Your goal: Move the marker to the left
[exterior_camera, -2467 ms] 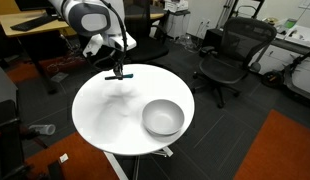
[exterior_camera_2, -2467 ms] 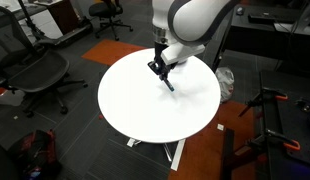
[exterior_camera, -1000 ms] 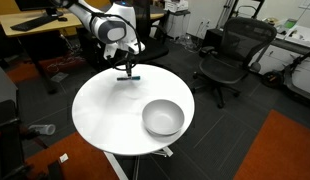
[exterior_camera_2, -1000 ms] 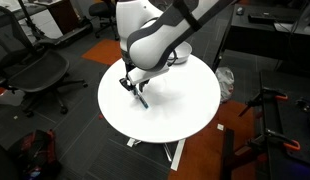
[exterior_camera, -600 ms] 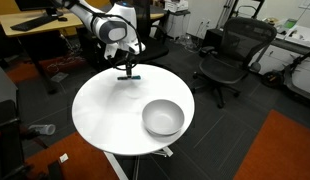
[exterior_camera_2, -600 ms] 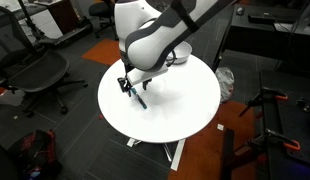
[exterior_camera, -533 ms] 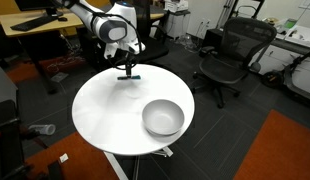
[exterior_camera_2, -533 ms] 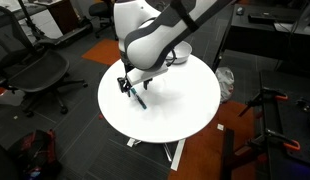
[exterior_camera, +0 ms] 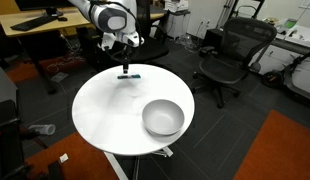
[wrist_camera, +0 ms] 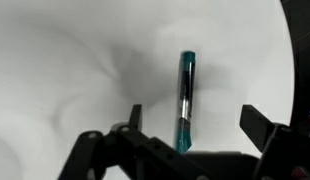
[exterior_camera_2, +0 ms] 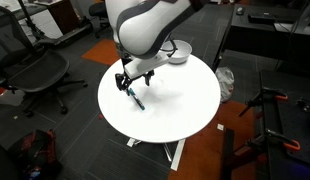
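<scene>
1. Black Robotiq gripper (wrist_camera: 193,115) spread wide, gripping nothing.
2. Thin dark marker with teal ends (wrist_camera: 185,98) flat on round white table (exterior_camera: 105,115), between the jaws, near the far edge.
3. Risk: jaw clipping marker on retreat, rolling it off that edge.

Both exterior cameras stand well back and raised, looking down at my round white worktop (exterior_camera: 100,125) (exterior_camera_2: 185,105) from different sides. Each takes in the whole top, my arm (exterior_camera: 105,18) (exterior_camera_2: 145,25) and the office floor around. My wrist camera sits close in, looking nearly straight down past my gripper (wrist_camera: 195,122) onto a small patch of that same worktop, with the marker (wrist_camera: 185,95) mid-frame.
</scene>
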You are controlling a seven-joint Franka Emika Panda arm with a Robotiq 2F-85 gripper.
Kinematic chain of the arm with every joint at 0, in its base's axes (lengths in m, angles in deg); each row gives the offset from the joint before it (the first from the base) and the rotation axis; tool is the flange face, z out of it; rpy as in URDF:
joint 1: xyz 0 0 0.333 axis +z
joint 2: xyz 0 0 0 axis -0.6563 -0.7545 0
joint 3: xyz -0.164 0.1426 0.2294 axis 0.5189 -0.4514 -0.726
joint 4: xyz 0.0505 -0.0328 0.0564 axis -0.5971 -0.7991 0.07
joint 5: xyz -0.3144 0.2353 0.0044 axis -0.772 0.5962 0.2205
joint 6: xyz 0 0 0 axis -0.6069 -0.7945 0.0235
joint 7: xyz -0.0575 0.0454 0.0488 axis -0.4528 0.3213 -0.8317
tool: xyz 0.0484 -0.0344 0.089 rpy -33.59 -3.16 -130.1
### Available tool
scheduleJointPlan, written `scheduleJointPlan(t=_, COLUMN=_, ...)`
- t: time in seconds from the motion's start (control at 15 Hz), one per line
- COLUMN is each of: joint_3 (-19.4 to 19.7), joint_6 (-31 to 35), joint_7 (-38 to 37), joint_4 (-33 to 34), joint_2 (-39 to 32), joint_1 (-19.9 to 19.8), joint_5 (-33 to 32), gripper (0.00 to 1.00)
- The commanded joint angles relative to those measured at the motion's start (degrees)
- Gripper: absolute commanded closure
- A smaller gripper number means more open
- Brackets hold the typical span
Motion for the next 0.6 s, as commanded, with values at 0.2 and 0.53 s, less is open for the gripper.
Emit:
scheduleJointPlan(t=0.2, joint_3=-0.79, joint_6=-5.73, joint_7=4.58, joint_4=-5.43, joint_2=10.36, joint_1=-0.92, joint_5=0.75, gripper=0.00)
scheduleJointPlan(t=0.53, joint_3=-0.30, joint_6=-6.23, joint_7=4.43, joint_4=-3.95, joint_2=10.46, joint_1=-0.79, joint_5=0.01, gripper=0.00)
